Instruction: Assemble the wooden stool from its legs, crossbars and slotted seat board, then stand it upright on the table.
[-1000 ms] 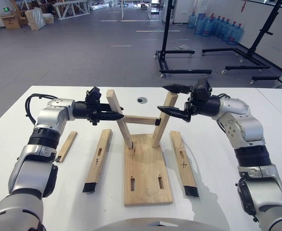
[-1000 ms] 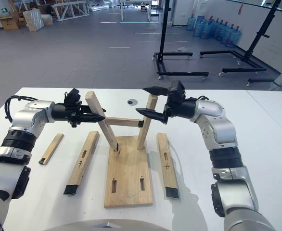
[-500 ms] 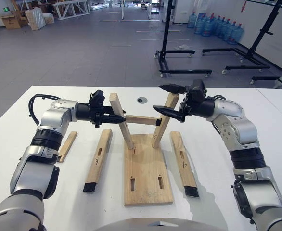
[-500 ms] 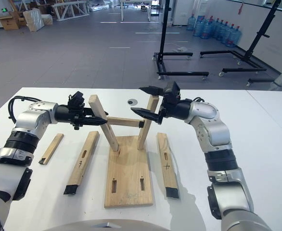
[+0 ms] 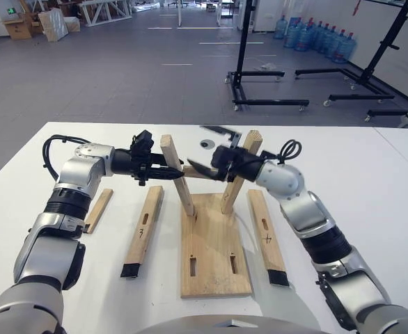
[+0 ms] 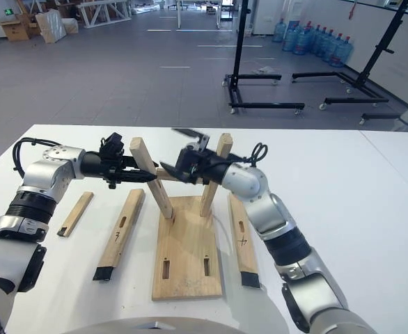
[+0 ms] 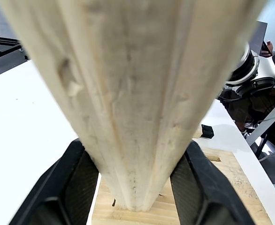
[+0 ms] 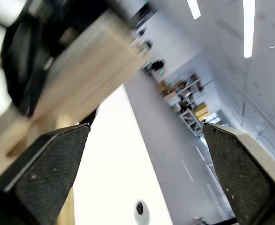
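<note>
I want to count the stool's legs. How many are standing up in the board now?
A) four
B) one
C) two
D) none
C: the left upright leg and right upright leg stand in the seat board; the left flat leg and right flat leg lie beside it.

Large industrial hall, grey tiled floor (image 5: 120, 76), black wheeled stands (image 5: 260, 76), blue water jugs (image 5: 319, 43), stacked boxes (image 5: 47, 24), white surface (image 5: 378, 181)

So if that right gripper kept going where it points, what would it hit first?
Likely the tilted leg held by the left gripper, just ahead of the right gripper; depth unclear.
</note>
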{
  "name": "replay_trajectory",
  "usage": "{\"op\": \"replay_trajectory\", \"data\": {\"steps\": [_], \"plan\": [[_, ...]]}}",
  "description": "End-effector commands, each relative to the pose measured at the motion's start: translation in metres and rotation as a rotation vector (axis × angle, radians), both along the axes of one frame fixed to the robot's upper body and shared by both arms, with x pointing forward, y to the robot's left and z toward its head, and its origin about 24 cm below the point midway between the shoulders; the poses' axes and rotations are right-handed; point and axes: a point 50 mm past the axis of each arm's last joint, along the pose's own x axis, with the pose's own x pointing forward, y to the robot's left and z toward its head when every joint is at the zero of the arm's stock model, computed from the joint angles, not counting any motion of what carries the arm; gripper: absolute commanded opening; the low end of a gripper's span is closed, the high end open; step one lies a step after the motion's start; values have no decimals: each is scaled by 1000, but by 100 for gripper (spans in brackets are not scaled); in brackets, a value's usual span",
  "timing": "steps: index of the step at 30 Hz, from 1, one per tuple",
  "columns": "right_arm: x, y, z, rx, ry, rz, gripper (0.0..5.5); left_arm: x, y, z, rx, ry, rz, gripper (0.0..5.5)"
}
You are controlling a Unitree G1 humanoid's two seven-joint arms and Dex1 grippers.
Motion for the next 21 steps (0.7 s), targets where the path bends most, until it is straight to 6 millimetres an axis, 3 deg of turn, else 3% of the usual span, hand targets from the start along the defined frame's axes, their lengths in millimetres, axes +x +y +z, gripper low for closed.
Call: {"op": "replay_trajectory", "data": {"steps": [1, 6, 12, 14, 16, 21], "plan": [[-3, -18, -56, -312, 212, -46, 439, -14, -1, -45, 147, 157, -1, 208], [-23, -21, -88, -489, 422, 21, 439, -13, -5, -45, 150, 155, -14, 208], [-29, -17, -90, -489, 447, 65, 439, -12, -10, -45, 158, 136, -29, 208], [-25, -12, -80, -412, 400, 82, 439, -12, -10, -46, 163, 136, -32, 208], [-21, -6, -57, -229, 293, 146, 439, -13, -9, -47, 165, 138, -31, 208], [-6, -20, 15, 48, 30, 201, 439, -11, -4, -45, 177, 135, -25, 208]]}}
